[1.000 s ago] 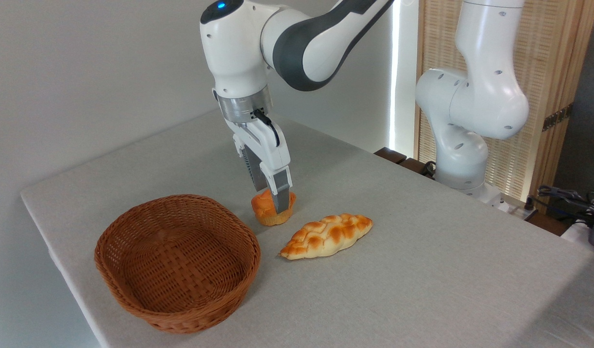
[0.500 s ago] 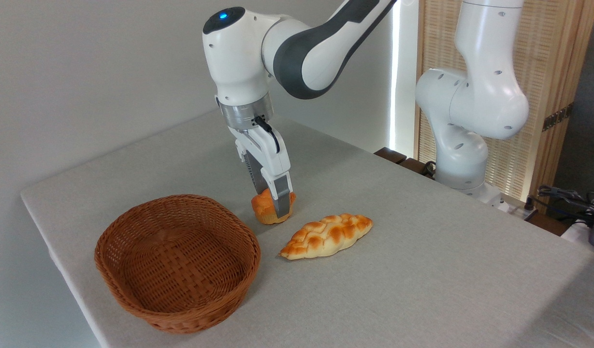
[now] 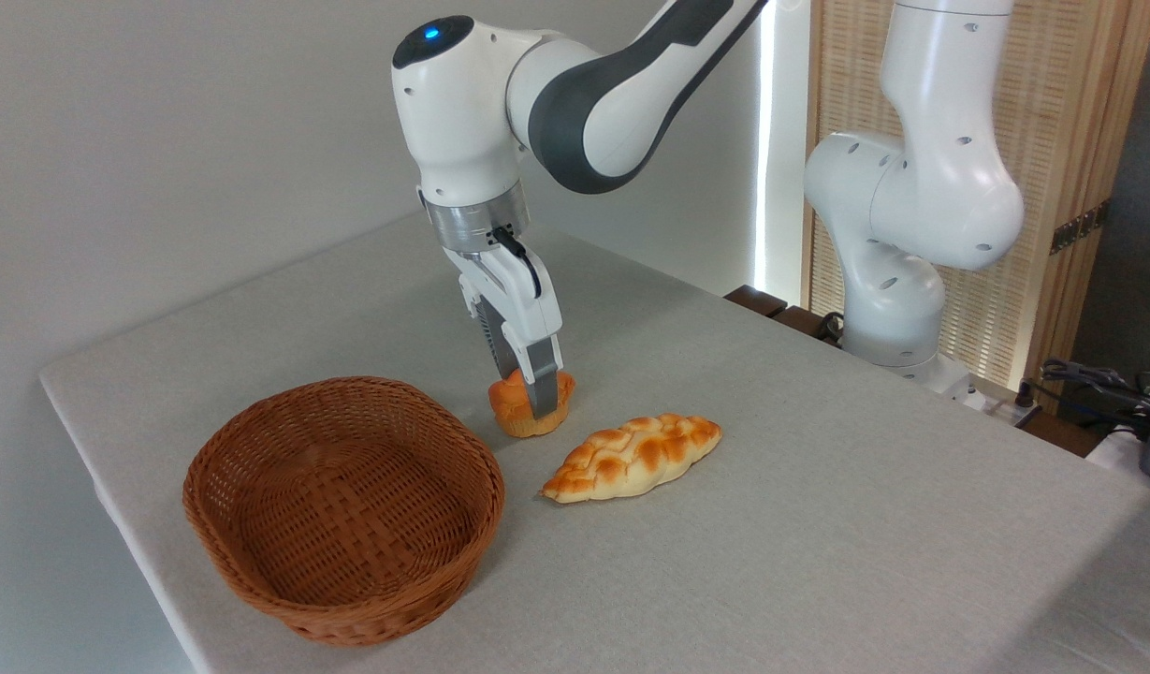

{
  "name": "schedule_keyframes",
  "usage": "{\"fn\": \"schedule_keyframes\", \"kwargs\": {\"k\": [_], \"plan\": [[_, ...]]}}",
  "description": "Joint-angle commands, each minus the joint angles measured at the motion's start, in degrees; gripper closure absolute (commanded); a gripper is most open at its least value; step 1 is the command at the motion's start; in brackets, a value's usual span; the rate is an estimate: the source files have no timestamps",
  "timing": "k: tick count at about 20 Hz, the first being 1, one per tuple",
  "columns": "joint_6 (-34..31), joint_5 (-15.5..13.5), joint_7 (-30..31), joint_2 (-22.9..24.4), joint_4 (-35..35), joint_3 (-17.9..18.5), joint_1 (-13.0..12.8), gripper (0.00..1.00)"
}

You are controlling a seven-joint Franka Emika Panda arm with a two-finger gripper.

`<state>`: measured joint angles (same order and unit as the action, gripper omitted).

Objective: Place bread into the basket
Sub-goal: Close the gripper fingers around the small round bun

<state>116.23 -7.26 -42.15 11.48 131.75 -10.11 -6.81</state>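
Bread (image 3: pixel 516 412) sits upright on the grey tablecloth (image 3: pixel 818 524), cracked orange top up and paler base down; being round, it has no long axis to speak of and points nowhere in particular. The gripper (image 3: pixel 530 398) comes straight down over it, with 1 grey finger (image 3: pixel 541 386) lying across the bun's front and the other hidden behind, so the jaws look clamped onto the bread. Whether the base touches the cloth or is just clear of it, I cannot tell from where I stand.

Just to the left lies the basket (image 3: pixel 256 571), an oval of reddish-brown wicker with nothing in it, its long axis running from back left to front right. On the other side, close to the bun but apart from it, a braided loaf (image 3: pixel 633 457) lies flat, its pointed ends aimed lower left and upper right.

No writing or labels can be read on anything here. A blue light (image 3: pixel 430 32) glows on top of the arm's wrist.
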Motion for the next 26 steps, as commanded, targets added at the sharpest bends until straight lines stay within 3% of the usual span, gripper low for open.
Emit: {"fn": "schedule_keyframes", "kwargs": {"k": [1,23,26], "plan": [[1.2,-1.2,-1.9,-0.1,0.8,0.0,0.2,0.70],[0.2,-1.2,-2.6,-1.0,0.2,0.1,0.7,0.75],[-4.4,-1.2,-2.6,-0.9,-3.5,0.0,0.7,0.75]]}}
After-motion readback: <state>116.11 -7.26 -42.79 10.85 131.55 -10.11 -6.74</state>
